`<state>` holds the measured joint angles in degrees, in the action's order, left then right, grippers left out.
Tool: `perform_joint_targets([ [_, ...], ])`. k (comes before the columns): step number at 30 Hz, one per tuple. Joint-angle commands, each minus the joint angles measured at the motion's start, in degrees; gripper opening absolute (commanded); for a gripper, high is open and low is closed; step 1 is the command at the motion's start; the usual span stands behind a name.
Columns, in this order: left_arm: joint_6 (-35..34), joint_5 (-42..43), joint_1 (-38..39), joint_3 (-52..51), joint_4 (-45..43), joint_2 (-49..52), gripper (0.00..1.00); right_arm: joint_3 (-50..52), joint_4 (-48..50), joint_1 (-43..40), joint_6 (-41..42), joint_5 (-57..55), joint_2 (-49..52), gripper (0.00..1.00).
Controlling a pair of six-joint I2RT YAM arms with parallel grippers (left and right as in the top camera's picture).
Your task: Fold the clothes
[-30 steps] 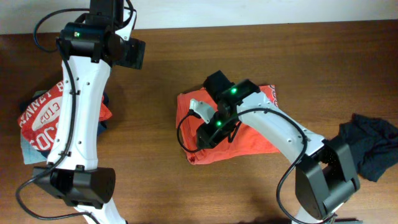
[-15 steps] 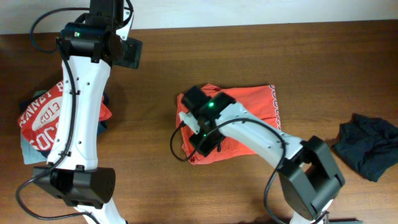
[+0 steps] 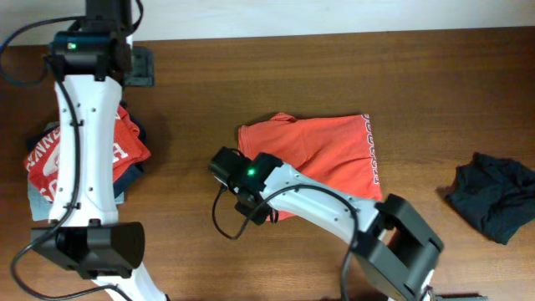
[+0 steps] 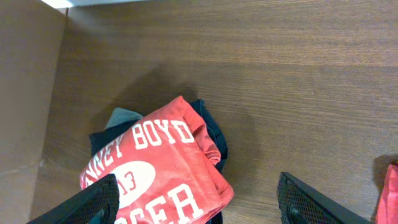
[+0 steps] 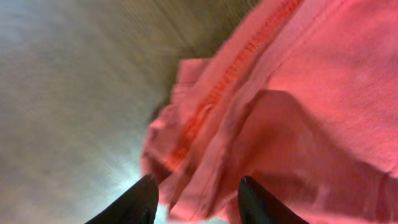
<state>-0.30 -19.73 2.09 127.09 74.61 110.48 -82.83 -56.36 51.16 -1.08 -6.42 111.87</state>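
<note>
The clothes lie in three places. An orange-red shirt [image 3: 330,155] is spread at the table's middle, and it fills the right wrist view [image 5: 311,93]. A stack with a red printed tee [image 3: 50,159] on top sits at the left. My right gripper [image 3: 253,209] is at the shirt's front-left corner, and its jaws stand apart [image 5: 198,193] with the hem lying loose between them. My left gripper [image 3: 142,68] hangs wide open at the back left, above the table. In its view the gripper [image 4: 196,202] looks down on the red tee [image 4: 161,168], which lies over dark [image 4: 211,134] and grey-blue [image 4: 121,116] pieces.
A crumpled dark garment [image 3: 493,196] lies at the right edge. Bare brown table [image 3: 184,209] separates the stack from the shirt. A pale wall [image 3: 334,17] runs along the back. A light brown panel [image 4: 25,93] borders the table beside the stack.
My right gripper has moved down at the shirt's front-left corner, and its jaws have spread. The left arm has swung left, toward the back-left corner.
</note>
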Motion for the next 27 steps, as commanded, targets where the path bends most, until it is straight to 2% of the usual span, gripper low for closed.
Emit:
perform_joint_targets([
  [1,-1.4,2.0,-0.6,0.6,0.7,-1.4,0.81,-0.6,0.3,-0.2,1.9,-3.3,3.9,0.45],
  [6,-1.4,2.0,-0.7,0.6,0.9,-1.4,0.81,-0.7,0.3,-0.1,2.7,-3.3,4.9,0.19],
  [9,-1.4,2.0,-0.7,0.6,0.9,-1.4,0.81,-0.8,-0.4,-0.1,3.6,-2.6,3.8,0.08],
  [11,-1.4,2.0,-0.7,0.6,0.9,-1.4,0.81,-0.9,-0.8,-0.1,3.5,-0.3,2.4,0.04],
  [21,-1.4,2.0,-0.7,0.6,0.9,-1.4,0.82,-2.9,-0.3,-0.2,3.3,10.0,-6.8,0.05],
  [24,-1.4,2.0,-0.7,0.6,0.9,-1.4,0.82,-2.8,0.5,-0.2,3.2,10.8,-6.9,0.17],
  [27,-1.4,2.0,-0.7,0.6,1.0,-1.4,0.82,-2.6,-0.3,-0.2,2.8,11.0,-6.4,0.41],
])
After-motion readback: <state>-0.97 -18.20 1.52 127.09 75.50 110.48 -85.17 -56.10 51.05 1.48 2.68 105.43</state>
